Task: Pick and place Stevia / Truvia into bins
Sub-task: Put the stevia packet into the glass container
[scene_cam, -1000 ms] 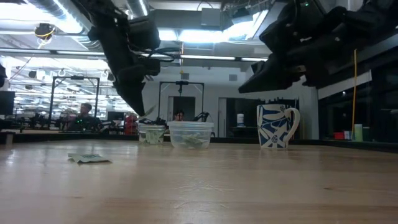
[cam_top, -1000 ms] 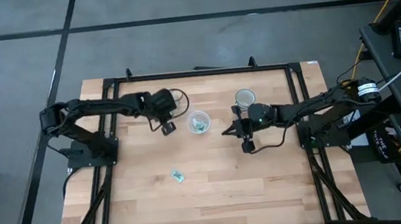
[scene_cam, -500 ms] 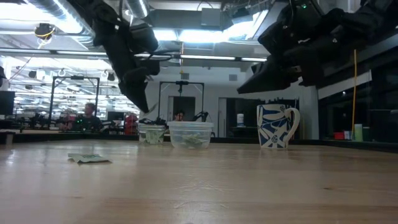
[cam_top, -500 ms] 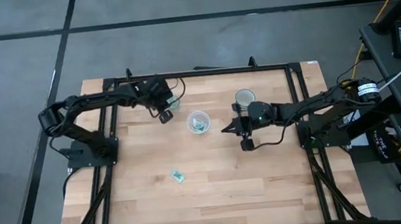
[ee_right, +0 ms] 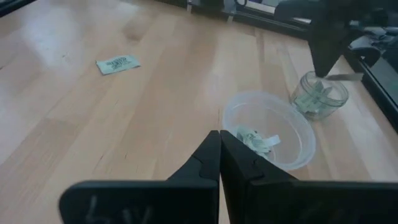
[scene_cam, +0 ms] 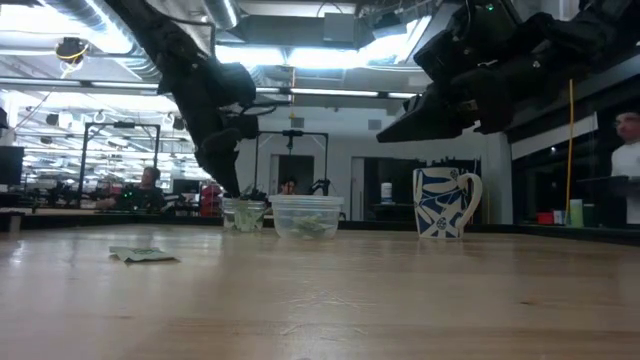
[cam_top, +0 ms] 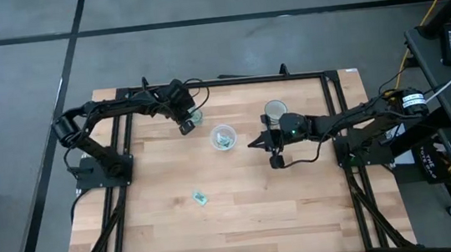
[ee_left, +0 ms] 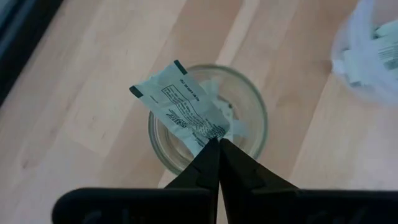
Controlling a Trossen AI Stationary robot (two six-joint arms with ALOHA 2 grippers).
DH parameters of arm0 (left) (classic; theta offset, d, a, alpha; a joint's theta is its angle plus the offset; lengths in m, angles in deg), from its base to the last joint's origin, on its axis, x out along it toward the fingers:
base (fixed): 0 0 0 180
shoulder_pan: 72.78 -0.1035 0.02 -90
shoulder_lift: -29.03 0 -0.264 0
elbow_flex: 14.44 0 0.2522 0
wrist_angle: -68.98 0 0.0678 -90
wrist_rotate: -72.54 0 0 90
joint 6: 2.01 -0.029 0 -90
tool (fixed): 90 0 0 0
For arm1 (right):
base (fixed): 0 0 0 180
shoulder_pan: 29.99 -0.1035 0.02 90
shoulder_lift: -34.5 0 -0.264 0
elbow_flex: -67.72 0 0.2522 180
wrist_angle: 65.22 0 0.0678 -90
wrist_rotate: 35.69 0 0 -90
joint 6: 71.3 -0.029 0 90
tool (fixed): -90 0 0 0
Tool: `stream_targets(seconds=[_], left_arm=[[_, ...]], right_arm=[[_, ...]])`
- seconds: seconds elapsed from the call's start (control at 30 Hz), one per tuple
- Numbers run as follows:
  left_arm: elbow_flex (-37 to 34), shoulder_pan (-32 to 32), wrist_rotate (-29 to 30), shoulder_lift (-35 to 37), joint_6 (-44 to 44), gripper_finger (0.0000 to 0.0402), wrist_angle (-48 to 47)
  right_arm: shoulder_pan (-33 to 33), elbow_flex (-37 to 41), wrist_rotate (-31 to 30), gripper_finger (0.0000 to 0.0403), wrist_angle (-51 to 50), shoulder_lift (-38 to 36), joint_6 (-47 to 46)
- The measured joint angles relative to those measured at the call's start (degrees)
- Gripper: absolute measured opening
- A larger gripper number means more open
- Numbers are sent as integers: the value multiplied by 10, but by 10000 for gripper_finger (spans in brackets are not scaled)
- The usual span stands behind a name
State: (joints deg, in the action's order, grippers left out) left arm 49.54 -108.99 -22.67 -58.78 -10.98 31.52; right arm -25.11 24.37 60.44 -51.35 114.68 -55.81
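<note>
Left tool with printed sachet over clear cup

sachet print too small.

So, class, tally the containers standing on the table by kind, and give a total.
Small clear cup: 1
Wider translucent whitish cup: 1
Blue-and-white patterned mug: 1
Total: 3

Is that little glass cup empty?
No. The small clear cup already has sachets inside, and the left gripper holds another sachet right above it.
</note>
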Motion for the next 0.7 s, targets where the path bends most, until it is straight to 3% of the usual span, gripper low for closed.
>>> stream_targets(seconds=[0.7], left_arm=[[0,-1,0,-25,-3,2,10]], right_arm=[[0,0,0,6,-1,0,2]])
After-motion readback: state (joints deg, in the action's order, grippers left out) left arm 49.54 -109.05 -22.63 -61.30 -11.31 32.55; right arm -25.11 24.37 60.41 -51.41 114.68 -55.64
